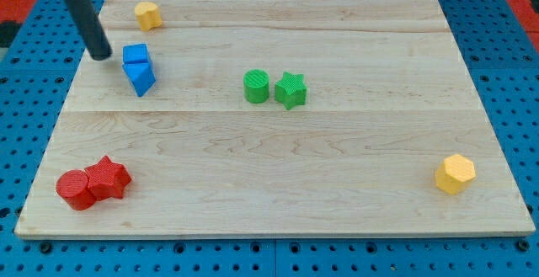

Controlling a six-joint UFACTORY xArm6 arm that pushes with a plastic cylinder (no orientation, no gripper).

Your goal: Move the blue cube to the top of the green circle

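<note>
1. My tip (pixel 102 55) sits just left of the blue cube (pixel 135 55), near the board's top-left corner; no jaws, only a rod.
2. The green circle (pixel 257 86) stands mid-board, just left of the green star (pixel 290 90).
3. The rod's upper end is cut off.

You have bare board between the blue cube (pixel 135 55) and the green circle (pixel 257 86), with the blue wedge (pixel 141 77) touching the cube below and the green star (pixel 290 90) just to the circle's right

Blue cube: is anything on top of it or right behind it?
Nothing sits on the blue cube. Bare board lies behind it; my tip is at its left. No part looks covered.
</note>
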